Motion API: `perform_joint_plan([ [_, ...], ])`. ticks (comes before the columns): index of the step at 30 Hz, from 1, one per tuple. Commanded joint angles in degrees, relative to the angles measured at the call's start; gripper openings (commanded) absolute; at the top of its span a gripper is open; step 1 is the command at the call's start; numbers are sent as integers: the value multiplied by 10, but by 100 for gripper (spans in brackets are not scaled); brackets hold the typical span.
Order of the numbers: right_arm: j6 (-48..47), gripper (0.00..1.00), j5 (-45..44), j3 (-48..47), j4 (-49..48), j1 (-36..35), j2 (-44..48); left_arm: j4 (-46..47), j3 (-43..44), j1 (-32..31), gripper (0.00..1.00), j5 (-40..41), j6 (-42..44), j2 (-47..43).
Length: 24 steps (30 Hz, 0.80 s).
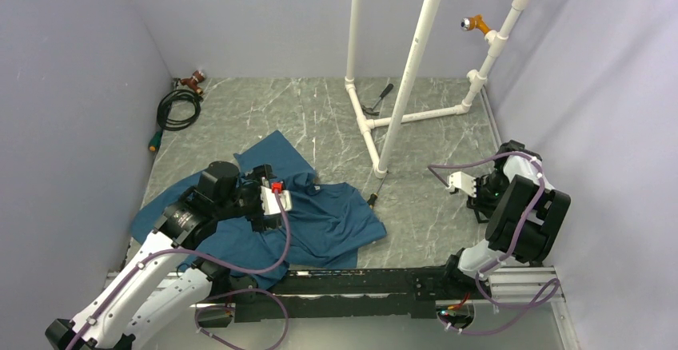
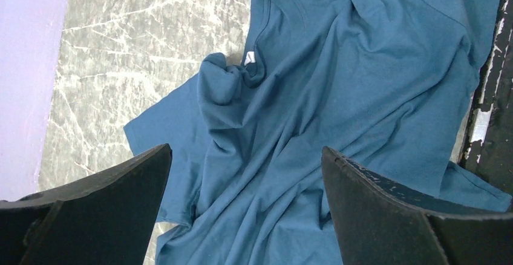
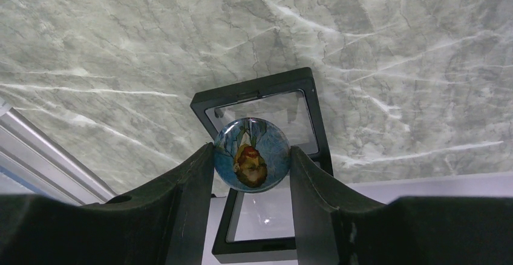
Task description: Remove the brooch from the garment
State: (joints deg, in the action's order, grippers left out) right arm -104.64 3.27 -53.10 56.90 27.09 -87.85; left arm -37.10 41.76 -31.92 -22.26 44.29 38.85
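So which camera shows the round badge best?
Right wrist view: the brooch fills the middle, pinched in the right hand. In the top view it's too small to make out; the left wrist view shows the garment, no brooch.

Top cam sits high behind the near edge of the table, looking down over all of it. Left wrist cam looks down close on the garment, at 8 o'clock in top view. I get right wrist tight on marble near 3 o'clock
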Motion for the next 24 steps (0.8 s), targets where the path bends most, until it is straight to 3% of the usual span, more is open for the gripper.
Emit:
perform_joint_plan([
  [1,-17,42,8,5,-5,3,-9,18,21,3,99,-14,10,2],
  [9,-21,47,9,17,-24,3,-14,17,28,4,100,-24,13,0],
  [17,-32,64,5,26,-51,3,-12,22,28,5,99,-14,10,10],
  [24,-32,77,43,-11,-7,2,6,47,30,18,99,-25,-43,18],
])
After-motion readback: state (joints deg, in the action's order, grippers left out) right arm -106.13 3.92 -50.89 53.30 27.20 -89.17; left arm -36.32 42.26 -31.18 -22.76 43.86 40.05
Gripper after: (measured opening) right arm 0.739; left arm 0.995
